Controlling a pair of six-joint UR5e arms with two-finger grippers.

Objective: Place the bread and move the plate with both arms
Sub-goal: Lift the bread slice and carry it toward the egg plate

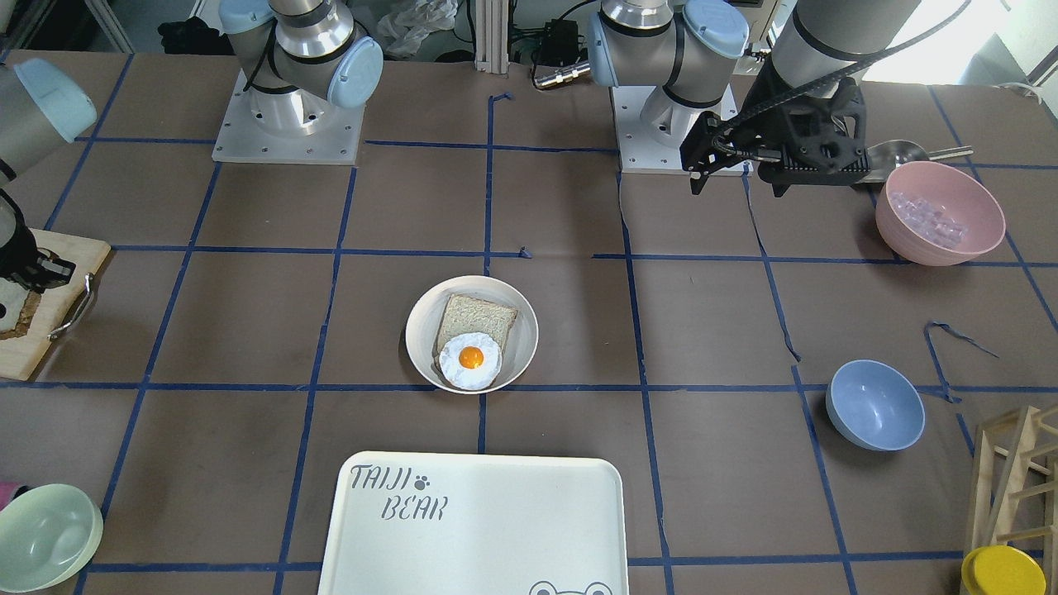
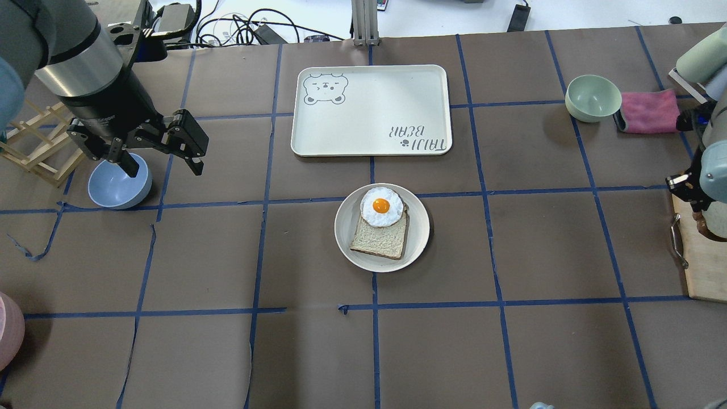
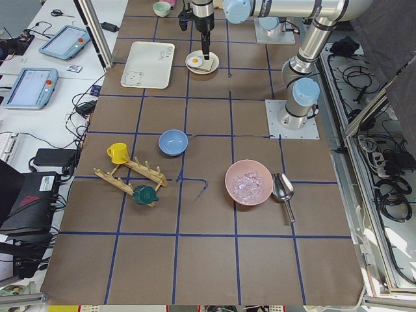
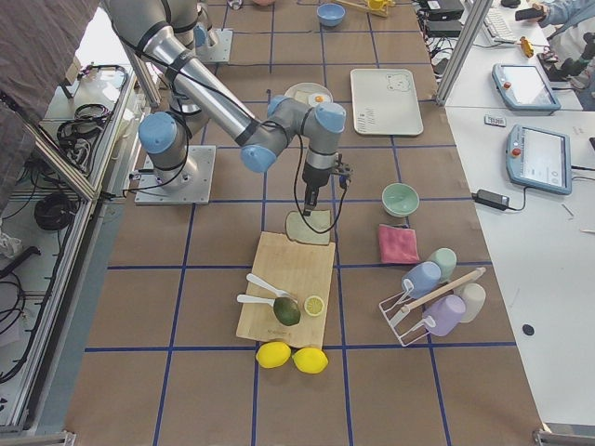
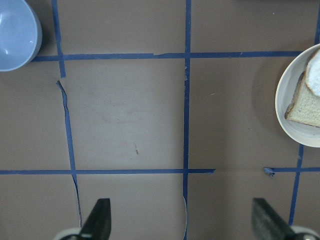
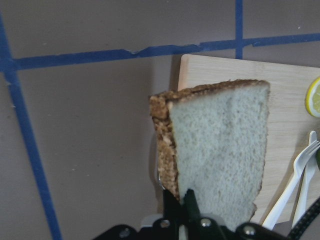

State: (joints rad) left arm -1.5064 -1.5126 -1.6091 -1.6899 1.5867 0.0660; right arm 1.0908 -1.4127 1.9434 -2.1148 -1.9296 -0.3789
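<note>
The cream-white plate [image 2: 345, 227] sits mid-table, also in the front view [image 1: 420, 330]. It holds a tan-crust slice [image 2: 379, 238] with a fried egg [image 2: 381, 206] on it. My right gripper [image 6: 182, 207] is shut on the upper edge of the dark-crusted bread [image 6: 220, 150] and holds it upright over the end of the wooden cutting board [image 6: 290, 100]. From the right side the bread [image 4: 309, 227] hangs under the gripper [image 4: 311, 200]. My left gripper [image 2: 163, 166] is open and empty, up above the table beside the blue bowl [image 2: 113, 184], well left of the plate [image 5: 295, 100].
The white "TAIJI BEAR" tray [image 2: 369, 111] lies just beyond the plate. A green bowl [image 2: 592, 96] and pink cloth [image 2: 647, 111] are at far right. A pink bowl [image 1: 938, 211] and wooden rack [image 2: 34, 142] are on my left side. Lemons and cutlery lie on or near the board [image 4: 288, 288].
</note>
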